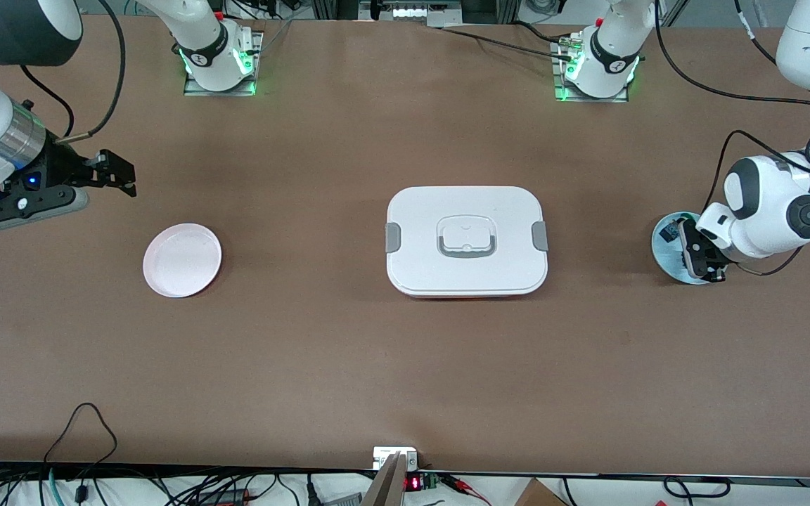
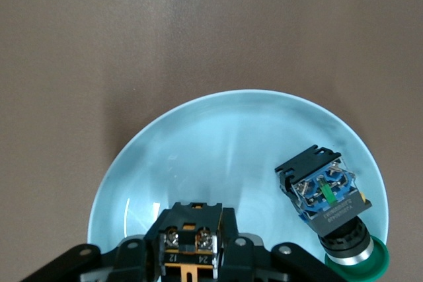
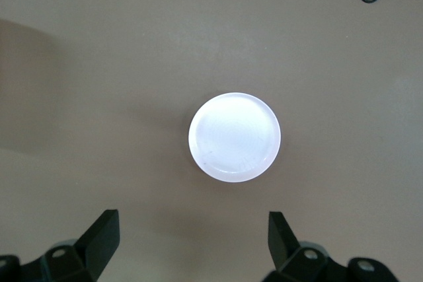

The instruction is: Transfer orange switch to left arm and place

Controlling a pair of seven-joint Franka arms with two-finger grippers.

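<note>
- Both arms [image 1: 763, 211] are glossy white with dark grey joint caps.
- Black two-finger grippers.
- Black cables loop along the links.
- Bases [image 1: 219, 60] glow green.

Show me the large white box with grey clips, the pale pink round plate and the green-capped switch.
White box [image 1: 419, 239]: front view, bare lid.
Pink plate [image 1: 182, 259]: front view, its middle.
Green-capped switch [image 2: 327, 193]: left wrist view, terminal block.

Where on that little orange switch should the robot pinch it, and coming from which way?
Probably across the two flat sides of its boxy black body, coming straight down. The orange switch sits on the pale blue plate, so only its top and sides are free. The left gripper is already shut on it that way. The right gripper waits open above the table near the pink plate.
</note>
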